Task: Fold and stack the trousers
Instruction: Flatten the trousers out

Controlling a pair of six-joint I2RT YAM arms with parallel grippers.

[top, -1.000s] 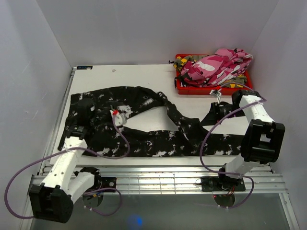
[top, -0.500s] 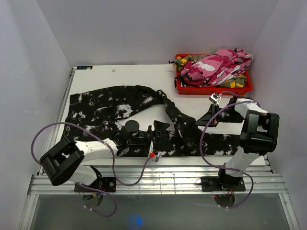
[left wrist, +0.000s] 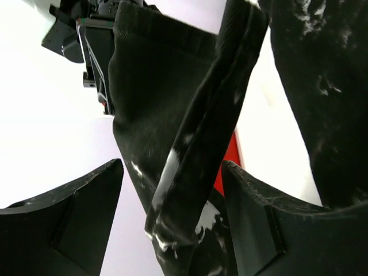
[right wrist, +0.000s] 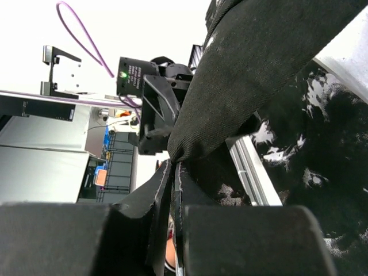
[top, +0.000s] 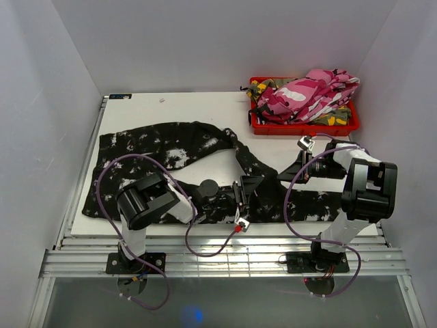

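My left gripper (left wrist: 172, 168) has its two fingers apart. A strip of the long black cloth trousers with white splotches (top: 171, 147) hangs between them. My right gripper (right wrist: 173, 169) is pinched tight on an edge of these trousers and holds it up. The rest lies spread on the flat white table (top: 198, 109).
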